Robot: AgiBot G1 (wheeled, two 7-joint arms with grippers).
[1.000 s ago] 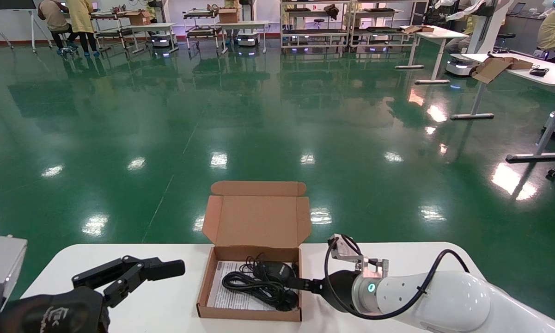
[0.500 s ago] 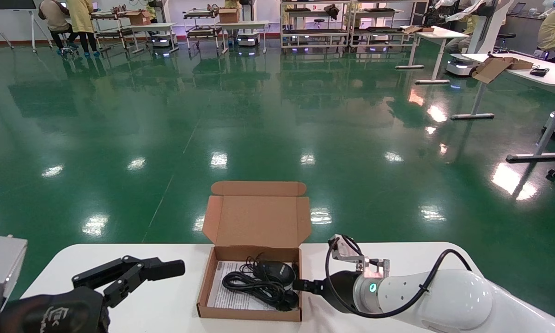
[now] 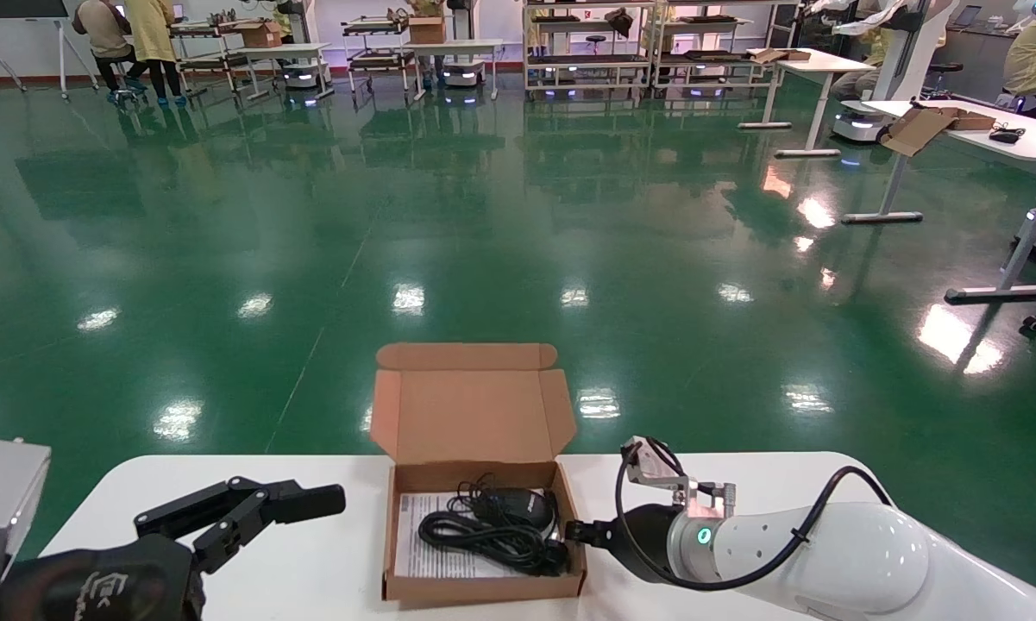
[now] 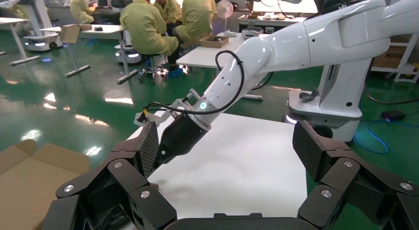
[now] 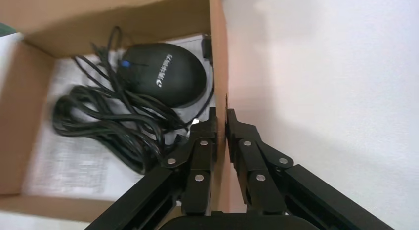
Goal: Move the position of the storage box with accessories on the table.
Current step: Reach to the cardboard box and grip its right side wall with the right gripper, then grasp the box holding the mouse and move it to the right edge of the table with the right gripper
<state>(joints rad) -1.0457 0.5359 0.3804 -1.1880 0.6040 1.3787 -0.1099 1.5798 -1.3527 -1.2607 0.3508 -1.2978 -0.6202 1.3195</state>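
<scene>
The small, shallow brown corrugated cardboard storage box [image 3: 481, 586] sits near the front middle of the large white smooth surface [image 3: 768, 479], its hinged lid standing open toward the far edge. Inside lie a black computer mouse [image 5: 165, 74], its bundled black cable [image 5: 106, 121] and a white printed paper sheet [image 5: 69, 163] beneath them. The right tool [image 5: 222, 122] is clamped on the box's right side wall, one finger inside and one outside. The left tool [image 3: 250, 504] hovers with fingers spread apart over the surface, well to the left of the box.
</scene>
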